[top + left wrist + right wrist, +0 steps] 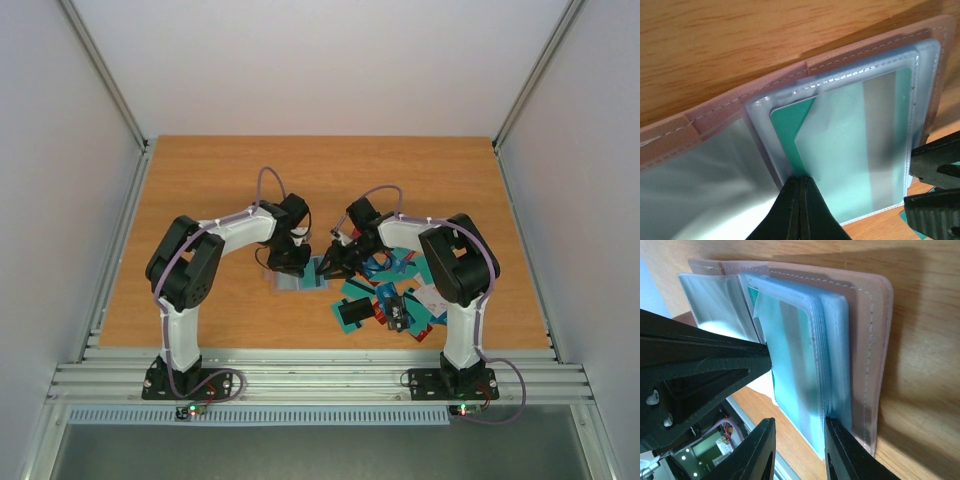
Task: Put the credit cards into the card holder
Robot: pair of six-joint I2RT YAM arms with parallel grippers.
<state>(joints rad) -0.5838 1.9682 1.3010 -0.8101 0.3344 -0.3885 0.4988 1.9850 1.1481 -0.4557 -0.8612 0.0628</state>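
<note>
While card holder (860, 55) lies open (teal card (790, 117) sleeved) | left fingers (787, 210) together | right fingers (840, 450) apart

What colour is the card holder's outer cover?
The holder is pinkish tan with pale stitching, clearest in the right wrist view.

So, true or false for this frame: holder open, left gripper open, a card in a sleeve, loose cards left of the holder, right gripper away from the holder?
1. The card holder lies open on the table. True.
2. The left gripper is wide open. False: its fingers are pressed together at the near edge of the sleeves.
3. A teal card shows through a clear sleeve. True.
4. In the overhead view, the loose cards lie left of the holder. False: they lie to its right.
5. The right gripper is well away from the holder. False: its fingers stand apart right at the holder's edge.
</note>
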